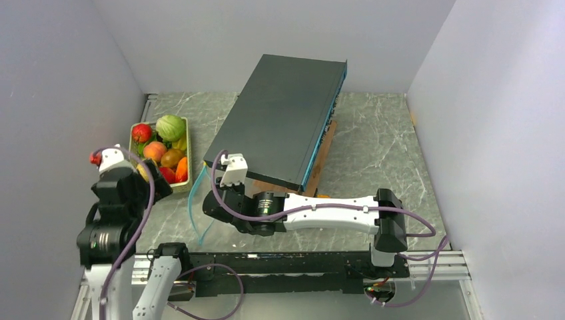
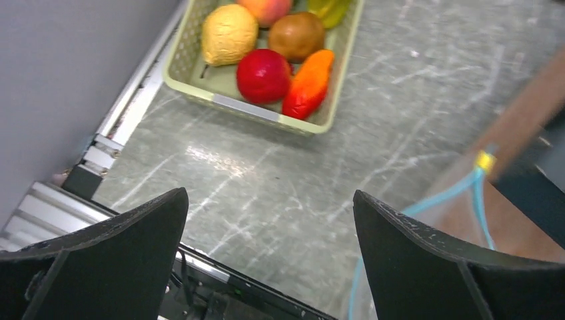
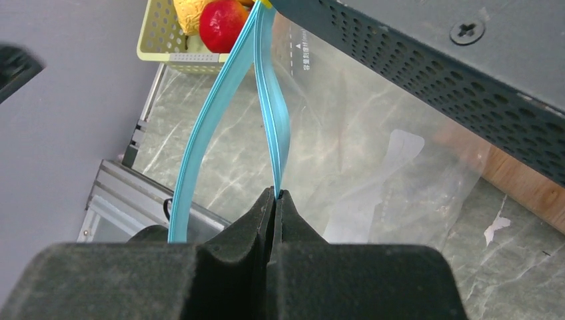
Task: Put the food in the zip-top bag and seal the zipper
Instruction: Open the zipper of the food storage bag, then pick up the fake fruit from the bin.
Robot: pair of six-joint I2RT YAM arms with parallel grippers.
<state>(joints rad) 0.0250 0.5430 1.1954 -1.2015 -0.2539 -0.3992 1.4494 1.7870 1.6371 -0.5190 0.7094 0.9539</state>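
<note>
The zip-top bag [image 3: 373, 153] hung by its zipper [image 3: 276, 133], pinched in the right gripper [image 3: 274, 195]. The left gripper [image 2: 270, 197] gaped empty; it probably needed centring over one food [image 2: 264, 75] piece.

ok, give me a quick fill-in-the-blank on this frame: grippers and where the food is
1. The right gripper is ____ on the zipper.
2. The left gripper stands ____ above the table, holding nothing.
3. The food lies in the basket; the zip-top bag holds ____ of it.

Missing words: shut; open; none
</note>
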